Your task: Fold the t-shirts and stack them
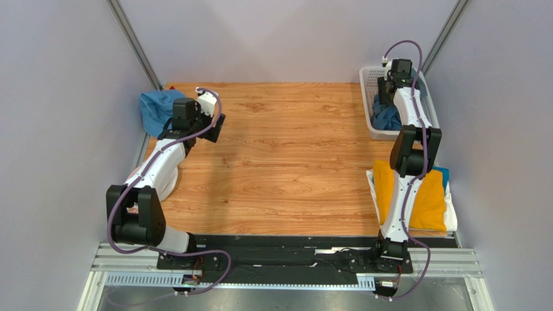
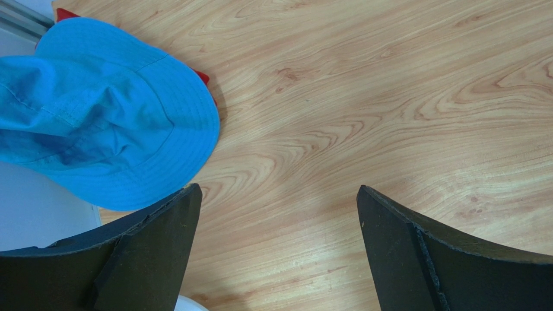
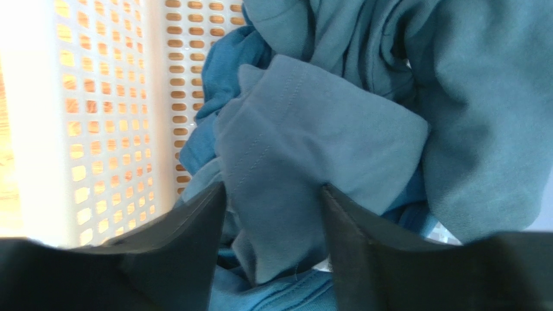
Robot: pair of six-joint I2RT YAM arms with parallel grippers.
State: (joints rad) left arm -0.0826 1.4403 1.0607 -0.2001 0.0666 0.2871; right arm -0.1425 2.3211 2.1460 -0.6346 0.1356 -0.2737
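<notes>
Item: slate-blue t-shirt (image 3: 311,129), bunched in the white basket (image 3: 117,97) at upper right of the overhead view, one fold running lengthwise into your right gripper (image 3: 272,189). Its jaws touch both flanks of the fold; clamped or not, cannot tell. Your left gripper (image 2: 278,189) gapes wide, far left, holding nothing.

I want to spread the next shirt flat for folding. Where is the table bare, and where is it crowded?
The wooden table is bare across its middle, from the blue hat at the far left corner to the white basket and the folded mustard-yellow shirt. That right edge is crowded.
</notes>
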